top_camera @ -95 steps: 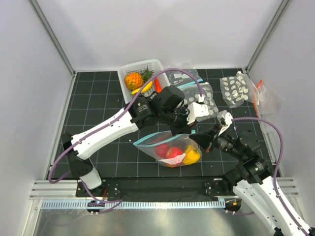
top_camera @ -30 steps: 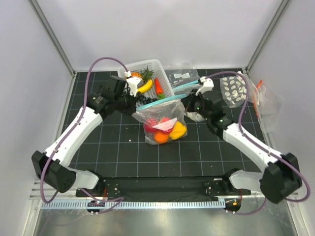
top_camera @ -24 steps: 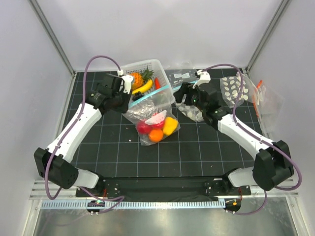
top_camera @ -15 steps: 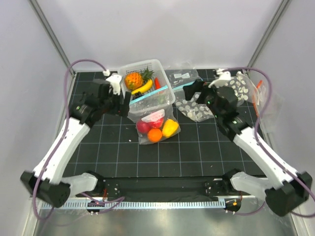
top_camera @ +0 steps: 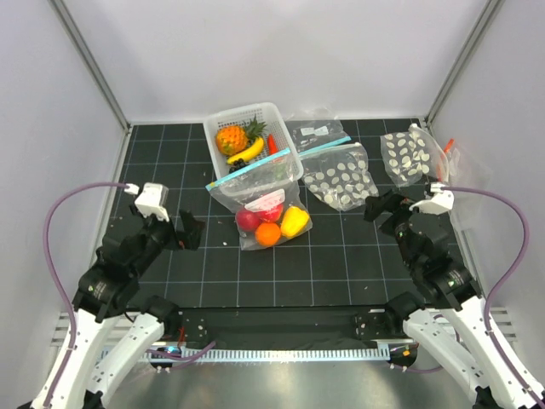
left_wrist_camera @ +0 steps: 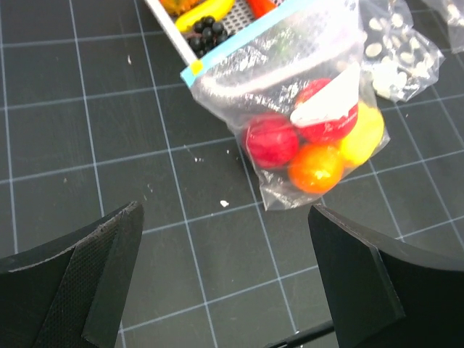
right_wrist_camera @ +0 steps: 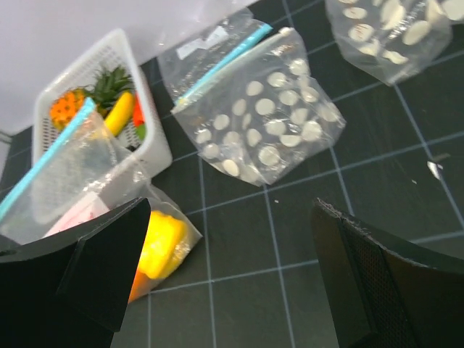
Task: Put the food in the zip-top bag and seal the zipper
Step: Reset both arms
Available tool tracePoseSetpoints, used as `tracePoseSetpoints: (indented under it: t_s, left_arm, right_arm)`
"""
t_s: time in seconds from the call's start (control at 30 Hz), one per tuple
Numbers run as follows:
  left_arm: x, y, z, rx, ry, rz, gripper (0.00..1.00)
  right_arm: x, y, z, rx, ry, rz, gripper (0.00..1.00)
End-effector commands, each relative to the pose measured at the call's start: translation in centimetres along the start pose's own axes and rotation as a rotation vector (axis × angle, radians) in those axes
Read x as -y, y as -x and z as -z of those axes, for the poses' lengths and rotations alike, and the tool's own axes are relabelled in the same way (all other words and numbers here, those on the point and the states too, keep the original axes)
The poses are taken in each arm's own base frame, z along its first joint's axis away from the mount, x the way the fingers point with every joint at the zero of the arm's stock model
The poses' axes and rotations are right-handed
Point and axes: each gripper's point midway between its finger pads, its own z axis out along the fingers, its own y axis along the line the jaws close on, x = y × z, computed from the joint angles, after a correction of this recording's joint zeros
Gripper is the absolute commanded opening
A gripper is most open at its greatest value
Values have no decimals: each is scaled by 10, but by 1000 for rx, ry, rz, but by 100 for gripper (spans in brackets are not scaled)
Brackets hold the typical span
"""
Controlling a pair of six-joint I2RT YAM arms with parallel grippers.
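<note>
The zip-top bag (top_camera: 261,198) lies in the middle of the mat, its upper part leaning on the white basket (top_camera: 223,117). Its teal zipper (top_camera: 252,168) runs as one straight line across the mouth. Inside sit the food pieces: two red rounds (top_camera: 248,220), an orange (top_camera: 268,234) and a yellow piece (top_camera: 294,221). My left gripper (top_camera: 187,232) hangs open to the left of the bag, holding nothing. In the left wrist view the bag (left_wrist_camera: 290,72) and food (left_wrist_camera: 316,165) lie ahead of the open gripper (left_wrist_camera: 225,290). My right gripper (top_camera: 383,210) is open on the bag's right, apart from it; its gripper (right_wrist_camera: 232,275) faces the yellow piece (right_wrist_camera: 164,243).
The basket holds a pineapple (top_camera: 230,139), a banana (top_camera: 247,151) and a red piece. Two white-dotted clear bags (top_camera: 338,175) (top_camera: 409,155) and a printed clear bag (top_camera: 312,132) lie at the back right. Grey walls enclose the mat.
Both grippers opened and let go of the bag's mouth, then both arms moved apart to the sides. The bag dropped and settled against the basket.
</note>
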Motion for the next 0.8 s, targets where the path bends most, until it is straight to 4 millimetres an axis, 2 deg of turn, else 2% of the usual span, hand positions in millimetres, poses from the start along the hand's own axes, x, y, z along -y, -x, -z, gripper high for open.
tracePoseSetpoints:
  t_s: [0.0, 0.1, 0.2, 0.23, 0.5, 0.77]
  left_arm:
    - [-1, -1, 3, 64, -12, -6, 100]
    - [-3, -1, 15, 100, -13, -2, 100]
    - [-6, -9, 18, 116, -11, 6, 100]
    - [-8, -15, 16, 107, -2, 9, 100]
    - [-5, -26, 2, 28, -9, 3, 100]
    - [-3, -31, -3, 0, -18, 2, 100]
  right_arm:
    - [32, 9, 16, 28, -144, -1, 100]
    - [41, 13, 24, 45, -167, 43, 100]
    - [50, 17, 27, 74, -203, 40, 100]
    - [48, 16, 27, 68, -190, 43, 100]
    - [45, 13, 28, 71, -153, 37, 100]
    - [45, 13, 25, 71, -170, 20, 100]
